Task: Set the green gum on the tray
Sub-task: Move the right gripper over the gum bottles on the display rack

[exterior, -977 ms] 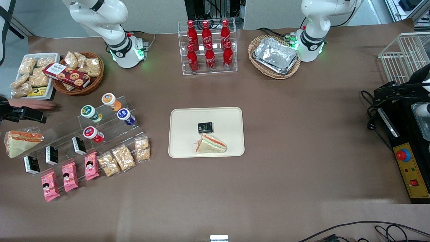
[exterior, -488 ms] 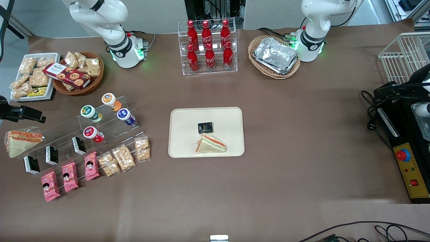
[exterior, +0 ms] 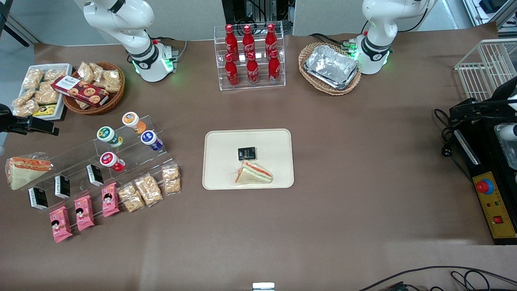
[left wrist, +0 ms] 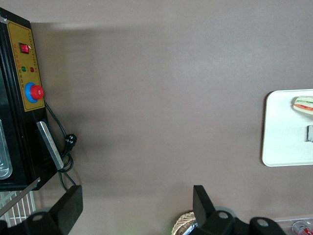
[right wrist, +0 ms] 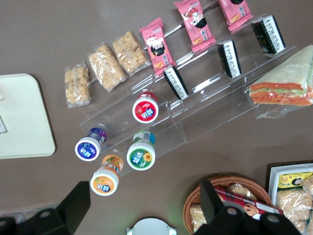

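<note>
The green gum (exterior: 106, 134), a white canister with a green lid, lies on the upper step of a clear acrylic stand (exterior: 80, 155), beside the orange-lidded canister (exterior: 132, 121). It also shows in the right wrist view (right wrist: 142, 155). The cream tray (exterior: 220, 141) lies mid-table and holds a sandwich (exterior: 253, 173) and a black packet (exterior: 246, 153); its corner shows in the right wrist view (right wrist: 22, 117). My gripper (exterior: 40, 128) hangs at the working arm's end of the table, well above the stand. It is open and empty (right wrist: 144, 205).
Blue-lidded (exterior: 150, 139) and red-lidded (exterior: 110, 160) canisters share the stand with black packets, pink packs, cracker bags and a wrapped sandwich (exterior: 24, 169). A wicker basket of snacks (exterior: 93, 87) and a white tub (exterior: 38, 91) stand nearby. A cola rack (exterior: 250, 56) and a foil-tray basket (exterior: 330, 66) stand farther from the camera.
My gripper has shifted slightly away from the front camera at the table's edge. A pinkish blur beside it one second ago is gone. The objects have not moved.
</note>
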`<state>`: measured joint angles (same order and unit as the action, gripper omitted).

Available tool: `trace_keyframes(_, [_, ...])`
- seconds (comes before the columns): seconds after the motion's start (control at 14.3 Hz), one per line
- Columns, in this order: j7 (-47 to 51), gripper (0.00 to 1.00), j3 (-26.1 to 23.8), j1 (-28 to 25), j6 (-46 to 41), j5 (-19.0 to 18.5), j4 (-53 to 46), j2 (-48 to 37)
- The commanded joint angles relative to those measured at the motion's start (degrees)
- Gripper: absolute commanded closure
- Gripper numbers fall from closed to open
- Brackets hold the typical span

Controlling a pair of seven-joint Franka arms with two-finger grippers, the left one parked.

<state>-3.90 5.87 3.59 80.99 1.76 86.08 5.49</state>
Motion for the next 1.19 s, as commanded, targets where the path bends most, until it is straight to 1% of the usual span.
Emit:
trace_keyframes(0.0, [-0.58,0.0,-0.15,0.28,-0.92,1.58,4.51,-3.54])
trace_keyframes(0.28, [0.03,0.0,-0.24,-0.34,6.27,1.49,16.81,-11.88])
trace_keyframes(0.49, [0.21,0.0,-0.5,-0.34,16.62,1.49,30.86,-20.75])
trace_keyframes(0.63, [0.47,0.0,-1.38,-0.43,22.08,1.49,38.17,-24.63])
trace_keyframes(0.91, [3.28,0.0,-3.67,-0.43,29.21,1.49,45.04,-25.88])
trace_keyframes(1.12, [3.46,0.0,-3.67,-0.43,36.32,1.32,51.53,-25.88])
